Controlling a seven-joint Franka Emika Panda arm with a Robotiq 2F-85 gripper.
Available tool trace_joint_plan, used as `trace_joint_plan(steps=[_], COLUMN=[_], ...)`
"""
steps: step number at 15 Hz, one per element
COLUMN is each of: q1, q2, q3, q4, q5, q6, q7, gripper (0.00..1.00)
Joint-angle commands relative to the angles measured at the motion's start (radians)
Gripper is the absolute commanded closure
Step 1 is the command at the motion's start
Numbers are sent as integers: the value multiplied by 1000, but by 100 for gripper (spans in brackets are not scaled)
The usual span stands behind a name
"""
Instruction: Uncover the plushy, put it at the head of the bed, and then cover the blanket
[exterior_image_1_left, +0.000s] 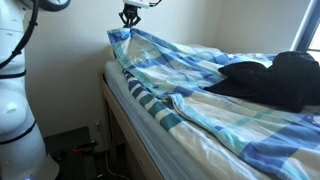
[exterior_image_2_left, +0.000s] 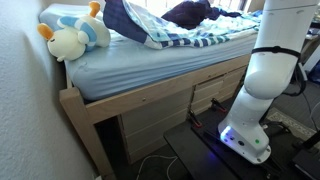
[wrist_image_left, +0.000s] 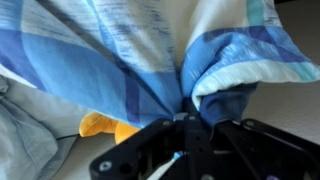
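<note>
My gripper (exterior_image_1_left: 130, 18) is shut on a bunched corner of the blue, light-blue and white blanket (exterior_image_1_left: 190, 75) and holds it lifted above the bed's (exterior_image_1_left: 122, 125) end. In the wrist view the jaws (wrist_image_left: 190, 112) pinch the fold of blanket (wrist_image_left: 150, 50), and an orange part of the plushy (wrist_image_left: 100, 126) shows below it. In an exterior view the plushy (exterior_image_2_left: 68, 40), white with yellow-orange parts, lies uncovered on the sheet at the corner of the bed (exterior_image_2_left: 150, 95) by the wall. The raised blanket (exterior_image_2_left: 130, 18) hangs just beside it.
A black bundle of fabric (exterior_image_1_left: 272, 78) lies on the blanket, also seen further back (exterior_image_2_left: 190, 12). The robot's white base (exterior_image_2_left: 268, 80) stands beside the bed's drawers. Cables lie on the floor (exterior_image_2_left: 150, 160). A wall runs along the bed's corner.
</note>
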Motion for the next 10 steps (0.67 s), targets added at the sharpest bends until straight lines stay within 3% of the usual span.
trace_joint_plan(steps=[1,5,6,10], q1=[0,-7,-5,0], q2=[22,47,53,62], q3=[22,19,19,20], q4=[14,-27,-26,-10], q5=[81,106,101,77], q6=[-8,-4,-12,-28], q7=[-19,-25,-23,-20], gripper=[98,98,70,44])
